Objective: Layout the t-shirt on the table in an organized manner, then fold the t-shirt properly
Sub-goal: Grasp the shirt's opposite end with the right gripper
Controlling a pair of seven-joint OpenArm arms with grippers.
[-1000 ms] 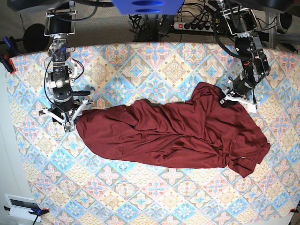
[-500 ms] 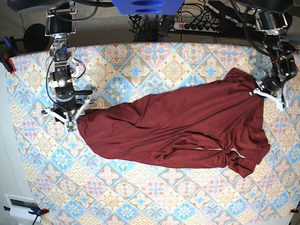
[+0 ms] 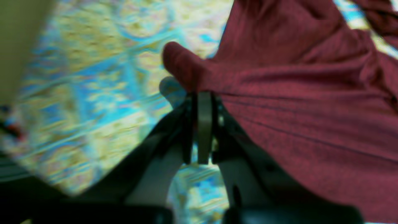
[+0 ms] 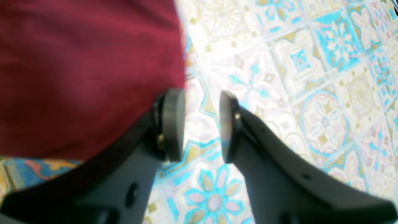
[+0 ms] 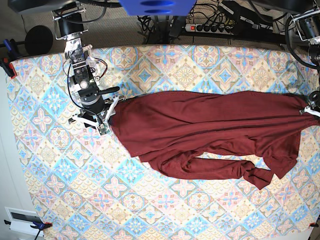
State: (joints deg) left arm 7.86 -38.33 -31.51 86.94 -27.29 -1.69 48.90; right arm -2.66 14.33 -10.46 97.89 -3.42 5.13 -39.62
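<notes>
Robotics laboratory workstation. Two arms (image 5: 85,85) are mounted along the far edge of a table (image 5: 165,210) covered with a tile-patterned cloth; behind that edge lie a power strip (image 5: 210,27) and tangled black cables (image 5: 155,22), and clamps (image 5: 7,65) grip the cloth's left edge.

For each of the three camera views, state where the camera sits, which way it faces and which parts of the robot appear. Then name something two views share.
Base: overhead, facing down on the table, the t-shirt and both arms.
Left wrist: on the left arm, looking along its left end effector, shut on the t-shirt.
Right wrist: on the right arm, looking down past its right end effector, open beside the shirt's edge.
Shared: the t-shirt and the table's patterned cloth appear in all views.
</notes>
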